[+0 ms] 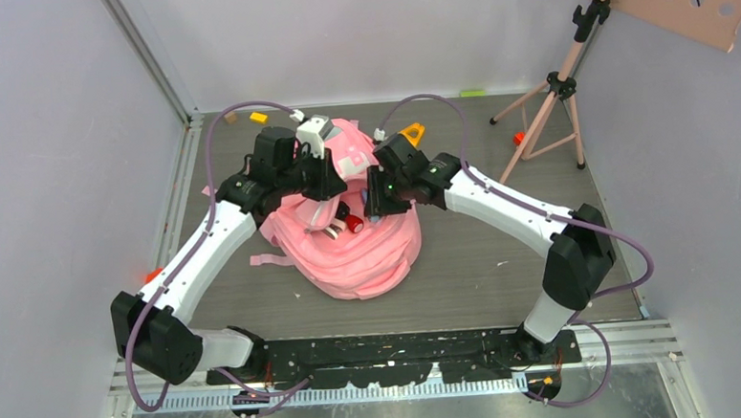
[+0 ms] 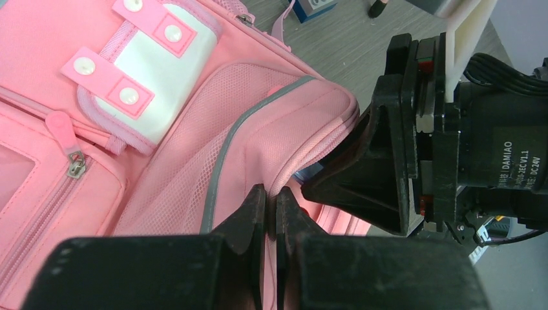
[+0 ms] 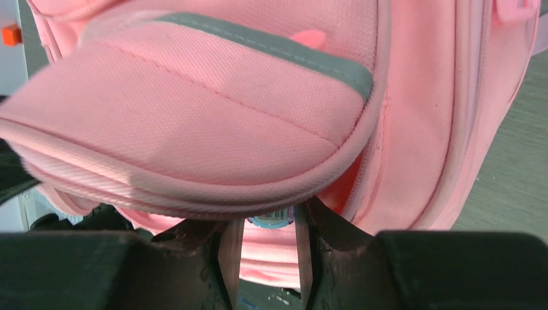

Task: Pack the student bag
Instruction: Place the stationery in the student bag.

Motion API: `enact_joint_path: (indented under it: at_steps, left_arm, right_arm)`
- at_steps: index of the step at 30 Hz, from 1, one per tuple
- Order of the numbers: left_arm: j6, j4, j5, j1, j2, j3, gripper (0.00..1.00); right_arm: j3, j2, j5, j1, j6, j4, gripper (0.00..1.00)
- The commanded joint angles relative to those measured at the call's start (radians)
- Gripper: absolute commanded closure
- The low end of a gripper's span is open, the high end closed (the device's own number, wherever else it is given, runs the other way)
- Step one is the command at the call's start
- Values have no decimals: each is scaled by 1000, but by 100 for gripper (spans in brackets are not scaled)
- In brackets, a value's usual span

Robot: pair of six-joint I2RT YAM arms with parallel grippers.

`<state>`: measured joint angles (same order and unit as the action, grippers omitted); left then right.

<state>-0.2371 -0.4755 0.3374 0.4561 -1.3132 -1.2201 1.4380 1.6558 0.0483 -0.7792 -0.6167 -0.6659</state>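
Top external shows the student bag (image 1: 360,262) lying mid-table (image 1: 504,279) between both arms. The left gripper (image 2: 271,194) is pinched tight on the bag's pocket rim, apparently to hold its mouth open. The right gripper (image 3: 265,234), fingers narrowly apart around a small labelled item (image 3: 271,221), seems to be feeding it inside.

Soft, even light fills the overhead view; only faint shadows lie on the tabletop (image 1: 504,279). In the wrist views the dark left claw (image 2: 272,206) and right claw (image 3: 268,239) at 6 o'clock are blurred, underexposed.
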Motion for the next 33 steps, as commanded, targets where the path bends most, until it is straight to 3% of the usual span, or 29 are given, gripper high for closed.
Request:
enact_joint_path:
  at_steps: [1, 10, 15, 19, 28, 33]
  left_arm:
    - [-11, 144, 4, -4, 33, -12, 100]
    - [-11, 143, 9, -4, 31, -10, 100]
    - [-10, 141, 8, -4, 31, -10, 100]
    - [-10, 141, 8, -4, 32, -11, 100]
    - [-7, 140, 8, -4, 27, -10, 100]
    - [-8, 139, 7, -4, 21, -10, 100]
  right_arm:
    - [-1, -35, -139, -22, -3, 144, 100]
    - [28, 30, -255, -53, 34, 144, 90]
    - [12, 11, -300, -58, 45, 132, 70]
    - [-3, -13, -309, -58, 57, 137, 60]
    - [-9, -56, -284, -58, 97, 155, 47]
    - [-20, -127, -282, -58, 96, 122, 46]
